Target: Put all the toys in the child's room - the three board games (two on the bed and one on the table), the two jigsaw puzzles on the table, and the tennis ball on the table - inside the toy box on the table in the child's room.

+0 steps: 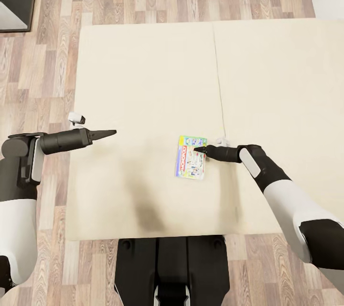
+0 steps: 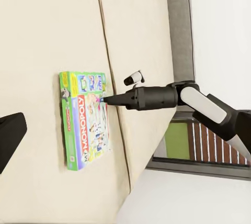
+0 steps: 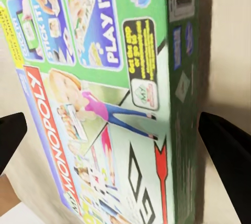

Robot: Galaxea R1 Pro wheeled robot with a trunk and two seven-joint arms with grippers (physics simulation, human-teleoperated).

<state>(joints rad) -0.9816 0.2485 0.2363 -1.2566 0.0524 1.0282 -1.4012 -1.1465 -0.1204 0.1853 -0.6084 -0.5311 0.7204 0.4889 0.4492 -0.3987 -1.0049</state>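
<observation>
Right wrist view: right gripper (image 3: pixel 117 130), jaws apart, straddles the Monopoly board game (image 3: pixel 104 103) on the bed (image 1: pixel 143 81); closing off-centre could skid it.

Both arms have glossy white shells on the upper segments and black jointed forearms. Each ends in a tapering black gripper, the left gripper (image 1: pixel 111 132) and the right gripper (image 1: pixel 198 150), with a small white wrist camera (image 1: pixel 77 118) mounted alongside. The base (image 1: pixel 167 268) is black.
</observation>
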